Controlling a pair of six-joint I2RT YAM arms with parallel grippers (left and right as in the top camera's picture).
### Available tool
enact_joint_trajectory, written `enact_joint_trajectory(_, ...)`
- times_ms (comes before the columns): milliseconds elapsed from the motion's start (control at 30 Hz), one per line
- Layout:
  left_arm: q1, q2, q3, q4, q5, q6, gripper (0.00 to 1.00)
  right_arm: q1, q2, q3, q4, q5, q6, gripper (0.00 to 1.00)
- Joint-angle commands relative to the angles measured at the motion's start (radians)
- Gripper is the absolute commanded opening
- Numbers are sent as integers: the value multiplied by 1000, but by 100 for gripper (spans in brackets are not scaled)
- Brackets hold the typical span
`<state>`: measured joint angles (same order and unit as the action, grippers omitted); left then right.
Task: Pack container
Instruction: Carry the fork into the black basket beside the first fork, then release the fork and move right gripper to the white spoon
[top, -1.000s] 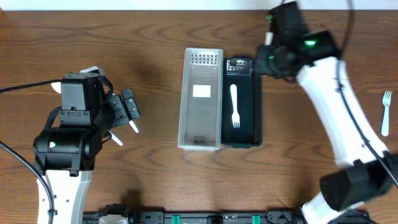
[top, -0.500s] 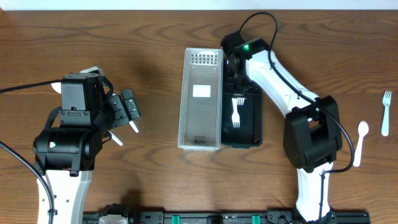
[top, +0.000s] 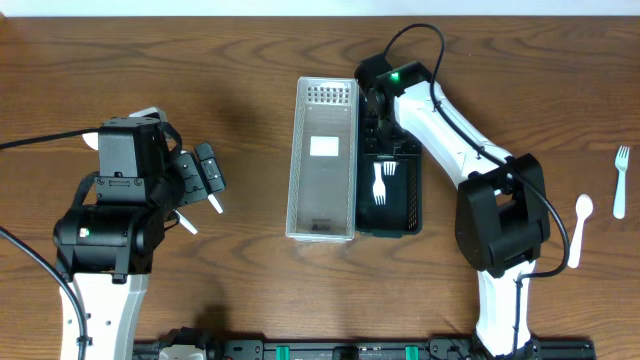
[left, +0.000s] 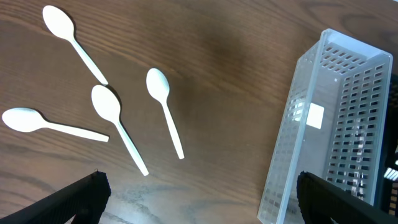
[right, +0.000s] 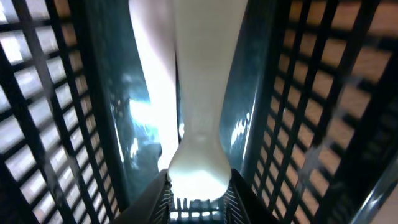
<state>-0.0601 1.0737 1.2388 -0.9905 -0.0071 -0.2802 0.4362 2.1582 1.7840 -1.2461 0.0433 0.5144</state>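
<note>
A black mesh container (top: 412, 215) stands beside a clear container (top: 325, 150) in mid-table. A white fork (top: 378, 186) lies in the black one. My right gripper (top: 384, 135) reaches down into the black container's far end. In the right wrist view it (right: 199, 193) is shut on the end of a white fork (right: 202, 93) between the mesh walls. My left gripper (top: 205, 176) is open and empty at the left. In the left wrist view it (left: 208, 205) hangs above several white spoons (left: 165, 109), and the clear container (left: 329, 124) is to their right.
A white spoon (top: 579, 228) and a white fork (top: 621, 180) lie on the table at the far right. The spoons at the left are mostly hidden under the left arm in the overhead view. The right arm spans from the front edge to the black container.
One second ago the right arm was raised at the black container's far right. It has swung down into that container with a fork. The left arm has not moved.
</note>
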Motion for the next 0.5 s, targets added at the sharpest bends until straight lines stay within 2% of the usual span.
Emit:
enact_joint_trajectory(0, -2, 3, 20, -4, -5, 17, 98, 8, -71, -1, -8, 1, -19, 66)
enact_joint_trajectory(33, -2, 3, 20, -4, -5, 17, 98, 8, -83, -1, -8, 1, -24, 77)
enact_joint_trajectory(100, -2, 3, 20, -4, -5, 17, 98, 8, -113, -1, -8, 2, -26, 89)
enact_joint_trajectory(300, -2, 3, 20, -4, -5, 17, 98, -20, -224, -1, -27, 43, -24, 91)
enact_joint_trajectory(467, -2, 3, 20, -4, -5, 17, 98, -163, -373, -1, -81, 89, -22, 98)
